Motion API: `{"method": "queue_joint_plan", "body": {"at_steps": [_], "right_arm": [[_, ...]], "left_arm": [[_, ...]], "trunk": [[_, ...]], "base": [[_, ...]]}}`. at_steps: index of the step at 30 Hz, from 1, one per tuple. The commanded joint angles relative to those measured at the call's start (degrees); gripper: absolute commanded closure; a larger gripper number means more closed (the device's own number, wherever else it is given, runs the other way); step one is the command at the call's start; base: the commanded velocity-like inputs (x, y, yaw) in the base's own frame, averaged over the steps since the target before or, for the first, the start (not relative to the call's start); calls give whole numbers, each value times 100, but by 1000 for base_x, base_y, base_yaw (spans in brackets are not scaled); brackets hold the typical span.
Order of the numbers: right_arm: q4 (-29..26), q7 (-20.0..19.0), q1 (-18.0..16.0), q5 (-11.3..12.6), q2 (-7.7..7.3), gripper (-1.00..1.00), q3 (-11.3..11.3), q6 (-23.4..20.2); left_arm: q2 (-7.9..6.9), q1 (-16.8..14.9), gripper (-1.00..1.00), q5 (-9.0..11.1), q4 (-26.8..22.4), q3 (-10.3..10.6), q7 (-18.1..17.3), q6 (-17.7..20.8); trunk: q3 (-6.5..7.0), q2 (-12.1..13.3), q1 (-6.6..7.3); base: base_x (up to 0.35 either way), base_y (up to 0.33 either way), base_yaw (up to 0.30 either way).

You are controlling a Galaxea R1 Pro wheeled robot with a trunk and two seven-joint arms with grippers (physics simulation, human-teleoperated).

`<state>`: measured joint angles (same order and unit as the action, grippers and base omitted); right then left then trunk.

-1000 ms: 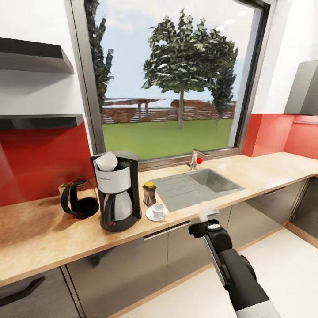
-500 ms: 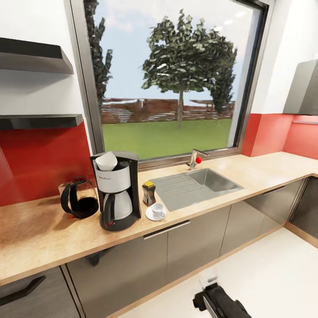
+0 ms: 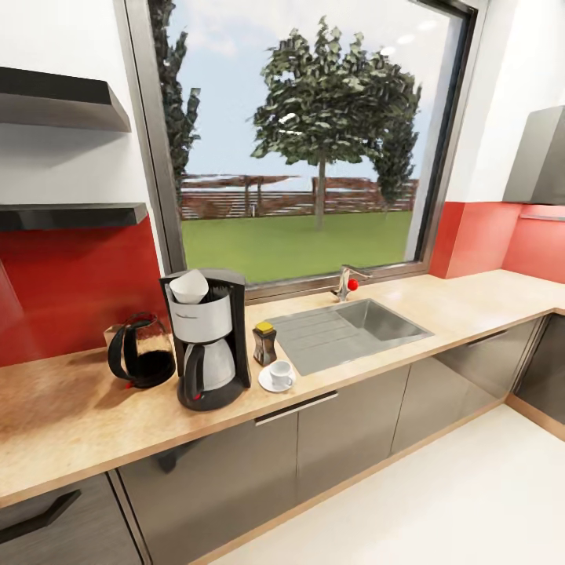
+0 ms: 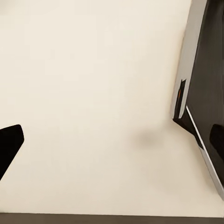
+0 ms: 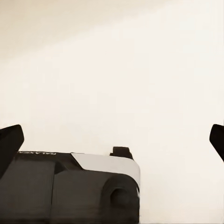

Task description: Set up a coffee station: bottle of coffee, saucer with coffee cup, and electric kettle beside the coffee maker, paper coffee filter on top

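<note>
Here, starting at the left of the head view, two dark shelves (image 3: 67, 102) hang on the wall above a red backsplash. Below them runs the wooden counter (image 3: 71, 428). On it sits the kettle (image 3: 141, 359), black with a round handle, just beside the coffee maker (image 3: 205, 337). The coffee maker stands upright, and a white paper filter (image 3: 190, 287) rests in its top. Just to the right of the machine stands the coffee bottle (image 3: 264, 344), dark with a yellow lid. In front of the bottle lies the white saucer (image 3: 269, 384), and the white cup (image 3: 282, 374) sits on it. Further right, the steel sink (image 3: 345, 331) is set into the counter, with a tap (image 3: 348, 282) bearing a red knob behind it, under the big window (image 3: 302, 133). At the far right a grey hood (image 3: 540, 157) hangs on the wall.

In the left wrist view, the left gripper (image 4: 112, 140) shows dark fingertips at opposite edges, spread wide with nothing between them, over the pale floor (image 4: 93, 93) beside a dark and grey part of the robot's body (image 4: 205, 84).

In the right wrist view, the right gripper (image 5: 112, 140) is likewise spread wide and holds nothing, its two dark tips at either edge, above a dark and grey robot part (image 5: 70, 186).
</note>
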<state>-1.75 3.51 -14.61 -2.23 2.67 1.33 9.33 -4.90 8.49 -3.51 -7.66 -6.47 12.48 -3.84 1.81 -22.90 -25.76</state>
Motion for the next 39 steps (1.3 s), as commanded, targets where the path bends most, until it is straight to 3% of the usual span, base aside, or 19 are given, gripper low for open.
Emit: {"method": "queue_joint_plan", "body": {"at_steps": [1, 3, 5, 9, 12, 22, 34, 39], "right_arm": [[9, -94, 98, 6, -75, -100, 8, 31], [15, -589, 243, 20, -145, -100, 2, -39], [16, -775, 313, 21, -160, -100, 0, -307], [8, -881, 356, 32, -158, -100, -7, -1469], [8, -881, 362, -9, -144, -100, 14, -1907], [-25, -875, 362, -29, -116, -100, 14, -1962], [-39, -871, 362, -27, -108, -100, 12, -1934], [-44, -870, 362, -27, -141, -100, 10, -1405]], "left_arm": [[8, 4, -100, -32, -5, -48, 4, -15], [14, 4, -100, -26, 4, -62, 8, -13], [17, 4, -100, -26, 13, -73, 8, -5], [24, 4, -100, -27, 45, -82, 9, 55], [30, 4, -100, -27, 52, -70, 14, 87], [121, 4, -100, -18, 70, -66, 9, 102], [130, 4, -100, -16, 84, -76, 16, 103], [130, 4, -100, -10, 89, -84, 15, 107]], "trunk": [[0, -2, -2], [0, -2, -2], [0, -2, -2], [0, -2, -2], [0, -2, -2], [0, -2, -2], [0, -2, -2], [0, -2, -2]], "base": [[0, 0, 0], [0, 0, 0], [0, 0, 0], [0, 0, 0], [0, 0, 0], [0, 0, 0], [0, 0, 0], [0, 0, 0]]}}
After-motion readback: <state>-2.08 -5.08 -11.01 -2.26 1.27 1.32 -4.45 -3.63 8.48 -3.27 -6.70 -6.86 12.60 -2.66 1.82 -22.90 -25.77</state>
